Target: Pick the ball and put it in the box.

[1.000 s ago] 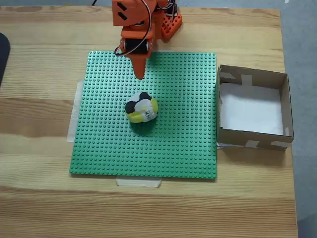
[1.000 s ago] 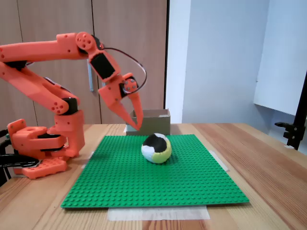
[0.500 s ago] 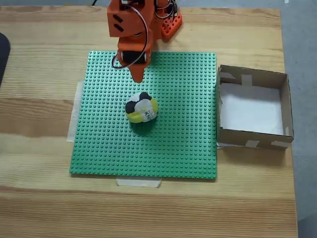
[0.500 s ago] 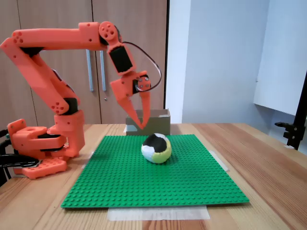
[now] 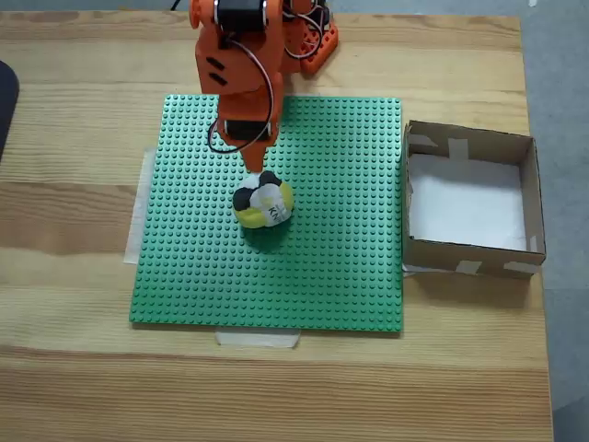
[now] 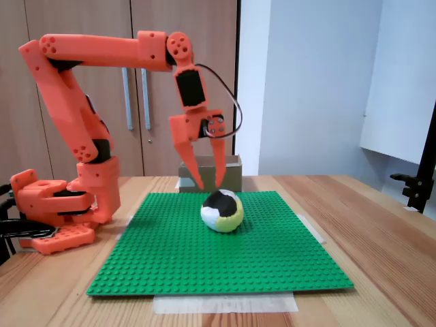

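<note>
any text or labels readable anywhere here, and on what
Ball: dark lettering on a white patch in a fixed view, looks like "KN" but is too small and blurred to read with confidence.
Box: pale tape strips only, no writing seen.
Green studded baseplate: no text seen.
Orange arm: no readable label.

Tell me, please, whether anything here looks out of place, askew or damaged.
Nothing stands out. The ball sits on the green mat, the box stands upright beside the mat, and the open tool hangs just above the ball.
</note>
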{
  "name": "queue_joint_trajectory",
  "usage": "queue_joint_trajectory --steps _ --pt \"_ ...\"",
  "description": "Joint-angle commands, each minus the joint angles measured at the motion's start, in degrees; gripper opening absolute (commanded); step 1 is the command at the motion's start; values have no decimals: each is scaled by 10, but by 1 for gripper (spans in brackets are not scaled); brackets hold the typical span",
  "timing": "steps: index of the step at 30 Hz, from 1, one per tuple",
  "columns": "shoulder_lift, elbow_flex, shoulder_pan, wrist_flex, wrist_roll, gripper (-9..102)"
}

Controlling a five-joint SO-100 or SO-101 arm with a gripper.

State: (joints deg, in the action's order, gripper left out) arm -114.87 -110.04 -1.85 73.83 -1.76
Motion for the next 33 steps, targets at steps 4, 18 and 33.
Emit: queue_joint_trajectory --steps 4,18,33 --pt "28 32 -4 11 1 29" --pt "87 33 -4 -17 0 44" --pt "91 -11 -4 -88 -8 38"
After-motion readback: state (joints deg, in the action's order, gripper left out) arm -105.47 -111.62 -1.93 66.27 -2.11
